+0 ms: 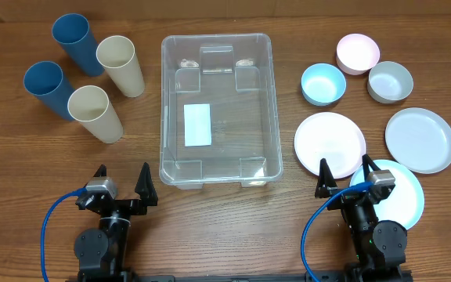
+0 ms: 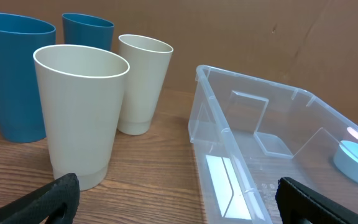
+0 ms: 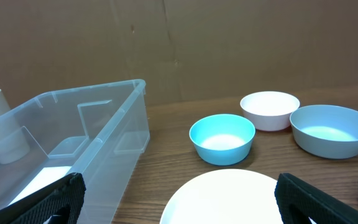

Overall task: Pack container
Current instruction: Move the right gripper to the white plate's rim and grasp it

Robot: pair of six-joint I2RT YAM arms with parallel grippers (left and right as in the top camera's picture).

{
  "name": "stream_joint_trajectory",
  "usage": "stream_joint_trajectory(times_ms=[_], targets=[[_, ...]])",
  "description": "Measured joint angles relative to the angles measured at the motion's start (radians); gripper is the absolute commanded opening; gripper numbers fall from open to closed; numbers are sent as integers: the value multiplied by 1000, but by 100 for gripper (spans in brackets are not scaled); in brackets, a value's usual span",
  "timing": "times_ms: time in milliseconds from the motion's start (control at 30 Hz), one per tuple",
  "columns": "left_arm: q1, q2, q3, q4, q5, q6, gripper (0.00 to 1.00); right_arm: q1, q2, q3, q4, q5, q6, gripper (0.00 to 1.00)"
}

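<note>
**Empty container (image 1: 241, 117) sits mid-desk (image 1: 22, 157); nothing is held.**

Overhead: the left fingers (image 1: 145, 184) and right fingers (image 1: 323, 180) stand spread wide at the near edge, with cups (image 1: 71, 35) left of the container and bowls (image 1: 323, 83) and plates (image 1: 420, 139) right. Left wrist: the nearest cream cup (image 2: 79, 112) stands just ahead, so gripping its wall below the rim looks best. Right wrist: the white plate (image 3: 229, 199) lies flat close by, and pinching its edge seems wiser than pressing down.

On your wooden tabletop (image 1: 45, 149) you have the clear container (image 1: 233, 133) in the middle, four upright cups (image 1: 120, 66) to its left, and three bowls (image 1: 322, 83) and three plates (image 1: 330, 143) to its right.
</note>
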Motion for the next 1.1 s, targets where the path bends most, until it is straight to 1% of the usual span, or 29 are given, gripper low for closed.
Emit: stream_joint_trajectory(times_ms=[533, 600, 700, 800, 900, 967, 1000, 1033, 1067, 1100], targets=[[0, 0, 0, 0, 0, 0, 100, 0, 0, 0, 2, 15, 1, 100], [0, 0, 0, 0, 0, 0, 100, 0, 0, 0, 21, 47, 0, 100], [0, 0, 0, 0, 0, 0, 100, 0, 0, 0, 98, 63, 0, 100], [0, 0, 0, 0, 0, 0, 100, 0, -1, 16, 89, 45, 0, 100], [0, 0, 0, 0, 0, 0, 100, 0, 23, 160, -13, 37, 0, 100], [0, 0, 0, 0, 0, 0, 100, 0, 97, 361, -114, 33, 0, 100], [0, 0, 0, 1, 0, 0, 100, 0, 158, 465, -190, 29, 0, 100], [0, 0, 0, 1, 0, 0, 100, 0, 243, 566, -231, 25, 1, 100], [0, 0, 0, -1, 0, 0, 100, 0, 322, 658, -322, 17, 0, 100], [0, 0, 0, 0, 0, 0, 100, 0, 389, 726, -375, 4, 0, 100]])
